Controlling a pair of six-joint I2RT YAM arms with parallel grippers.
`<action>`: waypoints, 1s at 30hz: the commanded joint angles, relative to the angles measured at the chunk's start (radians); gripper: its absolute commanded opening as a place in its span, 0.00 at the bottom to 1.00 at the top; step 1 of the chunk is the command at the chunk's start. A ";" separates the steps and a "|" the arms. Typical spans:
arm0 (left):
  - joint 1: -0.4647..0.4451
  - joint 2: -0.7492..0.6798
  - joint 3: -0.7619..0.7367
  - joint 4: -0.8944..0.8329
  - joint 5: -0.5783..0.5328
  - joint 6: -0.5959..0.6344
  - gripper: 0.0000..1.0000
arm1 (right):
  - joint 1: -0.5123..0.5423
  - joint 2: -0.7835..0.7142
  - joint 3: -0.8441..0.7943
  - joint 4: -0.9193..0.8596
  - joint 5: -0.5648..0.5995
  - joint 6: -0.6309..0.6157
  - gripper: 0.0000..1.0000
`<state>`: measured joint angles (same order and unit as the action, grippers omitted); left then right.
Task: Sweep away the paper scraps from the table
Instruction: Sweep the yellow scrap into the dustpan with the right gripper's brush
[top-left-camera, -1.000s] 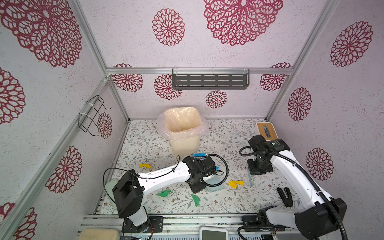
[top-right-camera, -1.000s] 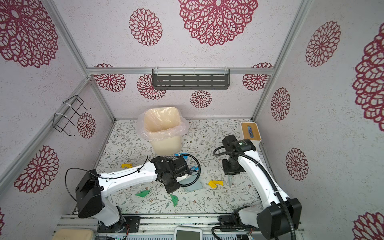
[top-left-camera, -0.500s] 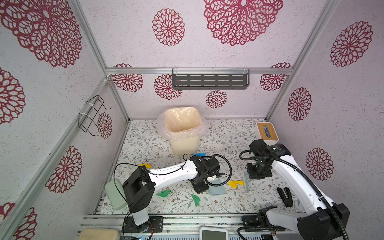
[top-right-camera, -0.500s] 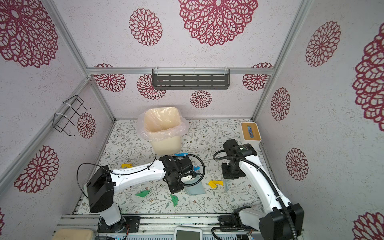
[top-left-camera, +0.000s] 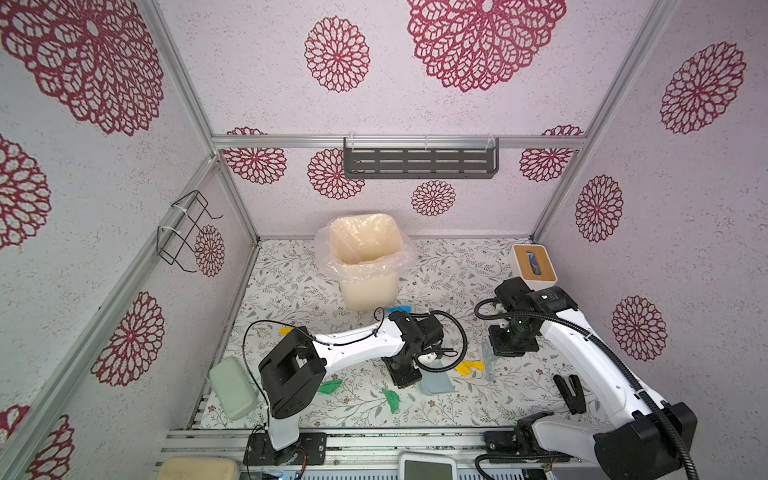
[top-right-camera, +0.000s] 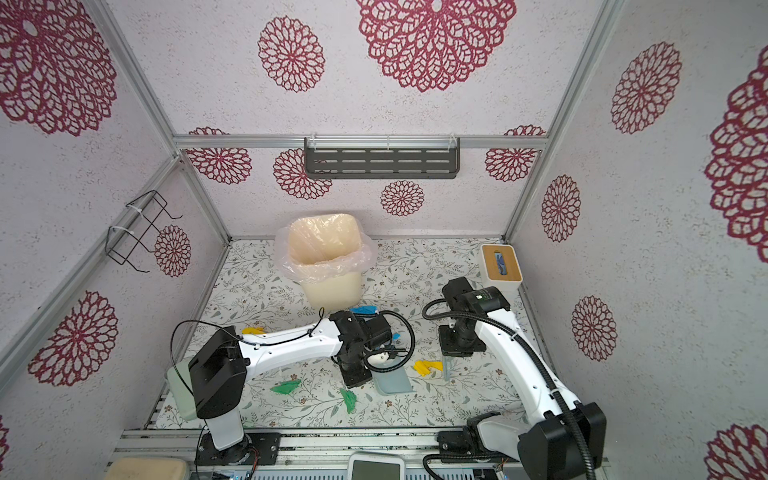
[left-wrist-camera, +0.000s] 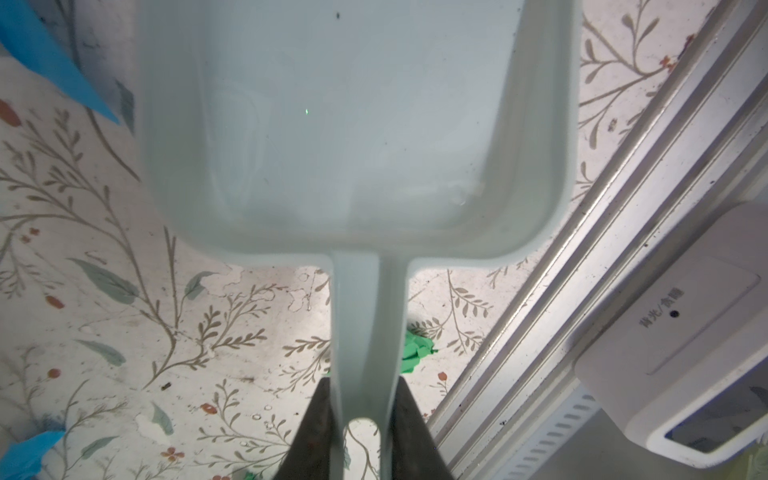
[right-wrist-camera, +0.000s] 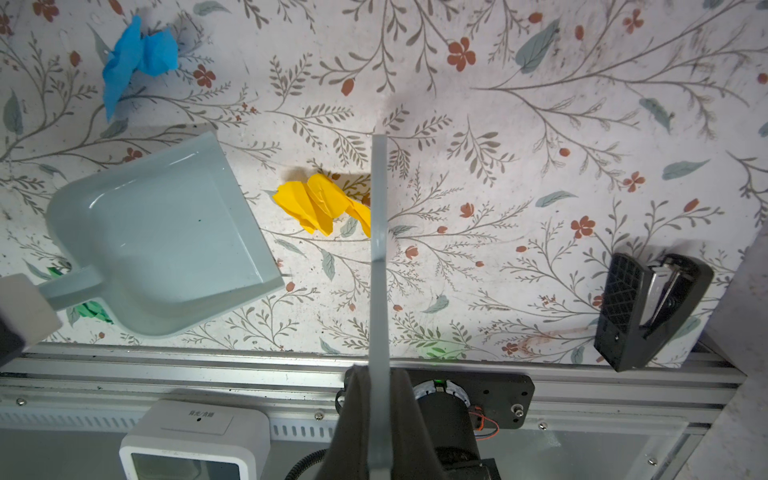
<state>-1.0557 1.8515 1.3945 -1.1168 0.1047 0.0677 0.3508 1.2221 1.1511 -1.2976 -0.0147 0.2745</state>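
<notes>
Right wrist: right hand pinches scraper, left hand pinches dustpan; both have neared yellow scrap.

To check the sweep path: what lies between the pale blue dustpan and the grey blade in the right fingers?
One yellow paper scrap, against the blade and apart from the dustpan; otherwise bare table. The right wrist view shows it best.
</notes>
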 joint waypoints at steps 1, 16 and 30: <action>0.002 0.018 0.018 0.004 0.016 0.020 0.00 | 0.030 0.004 0.016 0.010 -0.022 0.030 0.00; 0.006 0.020 -0.008 0.033 0.019 0.012 0.00 | 0.107 0.051 0.137 -0.081 0.157 0.052 0.00; 0.017 0.007 -0.037 0.061 0.016 0.000 0.00 | 0.169 0.165 0.123 0.010 0.074 0.026 0.00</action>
<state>-1.0462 1.8595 1.3674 -1.0744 0.1047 0.0746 0.4980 1.3788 1.2675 -1.3018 0.0841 0.3065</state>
